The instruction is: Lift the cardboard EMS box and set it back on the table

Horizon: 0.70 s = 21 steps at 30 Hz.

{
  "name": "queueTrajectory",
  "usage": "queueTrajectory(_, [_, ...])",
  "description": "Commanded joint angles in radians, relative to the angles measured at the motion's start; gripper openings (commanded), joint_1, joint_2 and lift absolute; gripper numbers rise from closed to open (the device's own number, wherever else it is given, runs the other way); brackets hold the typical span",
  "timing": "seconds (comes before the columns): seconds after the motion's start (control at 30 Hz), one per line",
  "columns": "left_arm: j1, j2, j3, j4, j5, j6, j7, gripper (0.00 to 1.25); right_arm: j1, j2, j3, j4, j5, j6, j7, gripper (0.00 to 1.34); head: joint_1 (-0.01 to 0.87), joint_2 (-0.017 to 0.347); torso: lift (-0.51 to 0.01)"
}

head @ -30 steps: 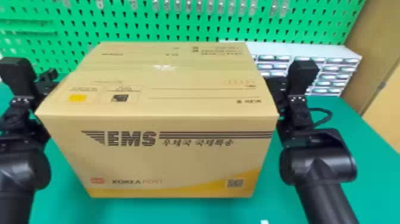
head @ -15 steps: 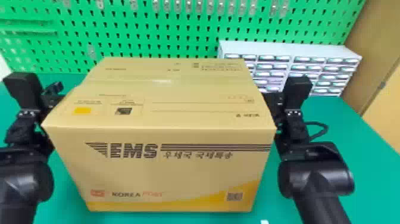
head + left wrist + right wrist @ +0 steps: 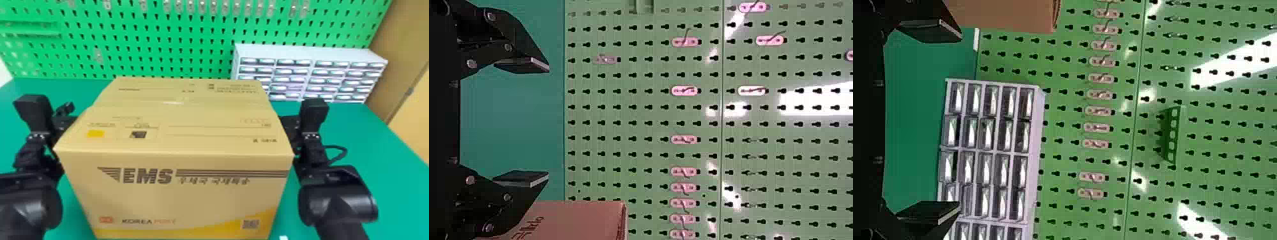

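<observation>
The left black pincer [image 3: 63, 123] and right black pincer [image 3: 289, 127] gape wide, tan cardboard box [image 3: 172, 199] between them. Any contact is hidden.

The cardboard EMS box [image 3: 204, 204] sits upright, its top closed, tan with dark lettering and a yellow band low on its front, nearer and left of the drawer cabinet [image 3: 306, 52].

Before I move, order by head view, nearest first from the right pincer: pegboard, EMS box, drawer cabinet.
1. EMS box, beside the right pincer, on its left.
2. Drawer cabinet, farther back on the table.
3. Pegboard, upright behind the cabinet.
</observation>
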Motion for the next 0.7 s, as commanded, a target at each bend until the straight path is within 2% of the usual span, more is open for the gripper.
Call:
queueTrajectory(0.0, [0.008,0.000,0.004,0.030,0.009,-0.026,0.000,0.76,0.008,0.000,-0.006,0.021,-0.001,-0.003,0.000,1.22,0.678,-0.015,-0.093])
queueTrajectory(0.47, [0.017,0.000,0.030,0.070,0.023,-0.076,-0.002,0.76,0.008,-0.016,-0.015,0.052,-0.017,-0.015,0.000,1.22,0.678,-0.015,-0.093])
queueTrajectory(0.67, [0.020,0.000,0.096,0.068,0.007,-0.076,-0.029,0.76,0.015,-0.046,-0.047,0.047,-0.017,-0.023,0.002,1.22,0.678,-0.015,-0.093])
